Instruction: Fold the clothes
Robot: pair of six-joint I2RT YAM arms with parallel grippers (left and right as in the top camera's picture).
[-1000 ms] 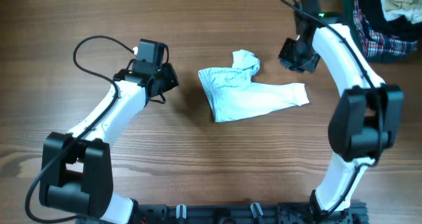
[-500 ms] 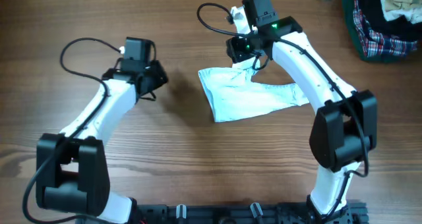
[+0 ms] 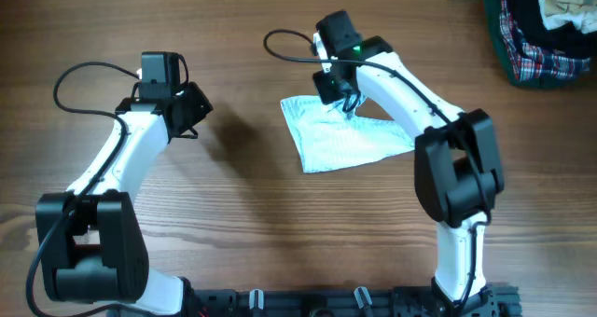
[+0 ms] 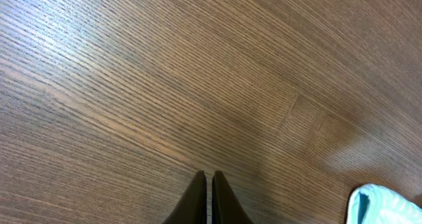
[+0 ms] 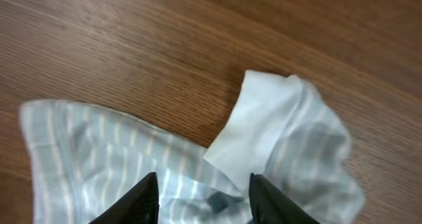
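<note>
The clothes (image 3: 340, 138) are one light-blue and white striped piece lying crumpled on the wooden table at centre. My right gripper (image 3: 342, 101) hangs open just above its upper edge. In the right wrist view the open gripper (image 5: 203, 188) straddles the striped fabric (image 5: 86, 155), and a white flap (image 5: 264, 128) is folded over beside it. My left gripper (image 3: 196, 110) is shut and empty, well left of the cloth. In the left wrist view the shut gripper (image 4: 208, 179) is over bare wood, with only a cloth corner (image 4: 382, 207) showing at the bottom right.
A pile of plaid, dark and cream garments (image 3: 541, 23) lies at the far right corner of the table. Both arm bases stand at the near edge.
My right arm has swung left from beside the cloth to over its top edge. The cloth's right end now is partly hidden by the arm. My left arm has moved left, away from the cloth.
</note>
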